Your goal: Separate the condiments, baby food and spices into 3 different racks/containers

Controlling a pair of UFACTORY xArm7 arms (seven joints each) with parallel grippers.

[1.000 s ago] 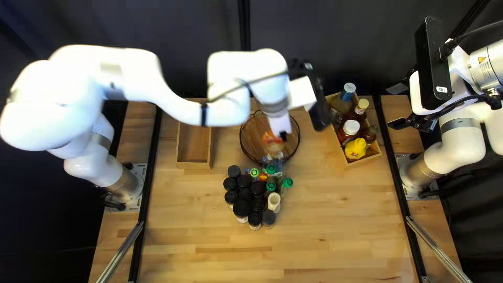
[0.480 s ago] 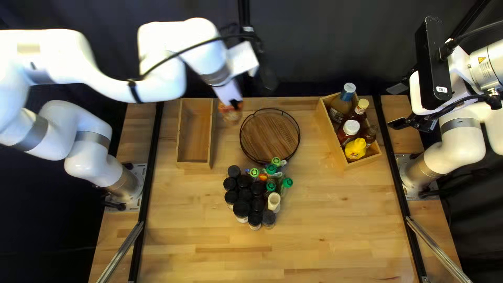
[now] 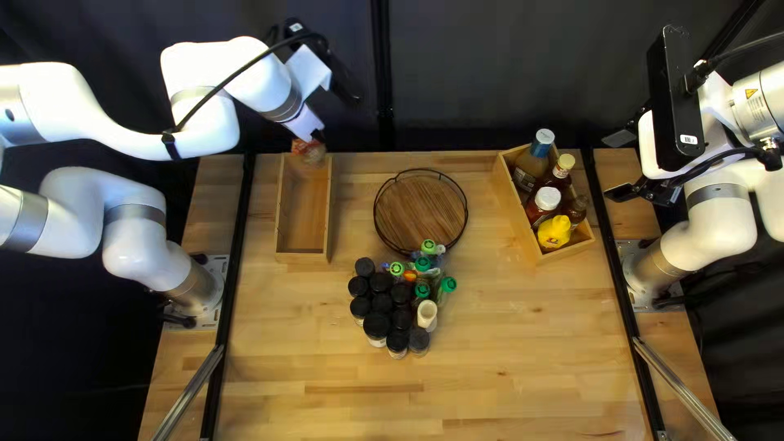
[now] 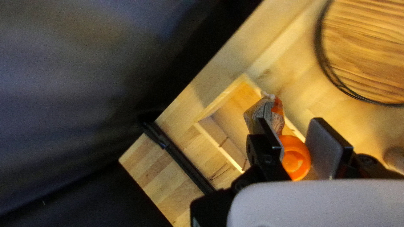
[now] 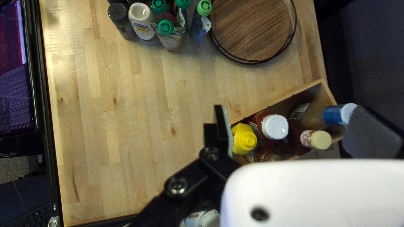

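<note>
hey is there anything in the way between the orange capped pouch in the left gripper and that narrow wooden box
Nothing visible is in the way. The pouch, held in the left gripper, hangs over the far end of the narrow wooden box. Only the box's own walls might catch it on the way down.

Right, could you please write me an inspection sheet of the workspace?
Surface: wooden tabletop, fine light scratches.
Job's things: condiment bottles in the right wooden box; black-capped spice jars grouped beside green-capped pouches; round wooden tray; left wooden box.
Clutter: nothing seen.
Pincers: left pincer shut on an orange-capped pouch, near the left wooden box's far end; right pincer open.
Cables: black cable strapped along the left arm.
Surroundings: dark curtain behind the tabletop; lit screen beyond its edge.
</note>
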